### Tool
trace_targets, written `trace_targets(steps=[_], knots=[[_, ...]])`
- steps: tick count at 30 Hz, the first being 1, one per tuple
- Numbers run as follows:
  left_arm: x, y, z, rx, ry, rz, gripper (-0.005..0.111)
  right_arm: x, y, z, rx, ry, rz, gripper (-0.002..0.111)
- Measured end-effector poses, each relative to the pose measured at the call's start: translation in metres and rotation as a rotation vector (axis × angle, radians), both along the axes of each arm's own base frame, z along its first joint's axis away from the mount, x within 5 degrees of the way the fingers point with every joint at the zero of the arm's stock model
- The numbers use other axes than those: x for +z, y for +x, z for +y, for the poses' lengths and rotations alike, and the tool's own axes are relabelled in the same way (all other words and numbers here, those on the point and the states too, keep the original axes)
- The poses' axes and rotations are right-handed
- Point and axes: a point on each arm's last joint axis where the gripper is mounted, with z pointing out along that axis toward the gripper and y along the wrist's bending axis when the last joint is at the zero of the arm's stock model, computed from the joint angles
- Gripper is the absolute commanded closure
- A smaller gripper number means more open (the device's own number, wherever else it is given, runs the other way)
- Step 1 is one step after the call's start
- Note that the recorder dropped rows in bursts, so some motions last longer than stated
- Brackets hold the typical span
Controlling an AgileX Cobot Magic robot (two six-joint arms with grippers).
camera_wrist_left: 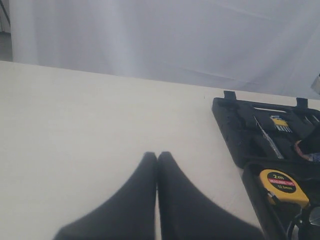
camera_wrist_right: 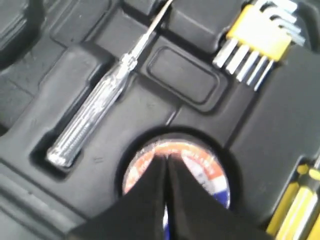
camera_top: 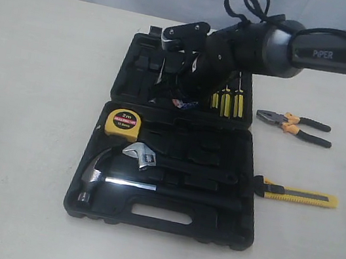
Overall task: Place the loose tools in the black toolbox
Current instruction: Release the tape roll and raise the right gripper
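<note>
right gripper (camera_wrist_right: 165,159) pinched shut, tips over the middle of the tape roll (camera_wrist_right: 200,167) lying in its round recess in the toolbox (camera_top: 223,228); it seems to grip nothing. left gripper (camera_wrist_left: 157,155) shut, empty. pliers (camera_top: 293,125) and knife (camera_top: 296,194) lie on the table (camera_top: 24,144) at the box's 3 o'clock. pliers look stiff and heavyish: take them near the joint. knife looks light and slick: pinch it mid-body.

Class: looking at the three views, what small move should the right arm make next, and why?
Probably lift the shut right gripper straight up off the small black tape roll with the colourful label. The roll already appears seated in a round recess of the large black moulded-plastic toolbox, while the black-orange-handled pliers and yellow-black utility knife lie outside it.
</note>
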Motion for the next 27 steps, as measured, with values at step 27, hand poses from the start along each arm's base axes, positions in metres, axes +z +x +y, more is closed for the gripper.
trace_targets(steps=[27], knots=[[0.000,0.000,0.000,0.000,0.000,0.000,0.107,0.180,-0.079,-0.082,-0.074,-0.048,-0.020,0.109]])
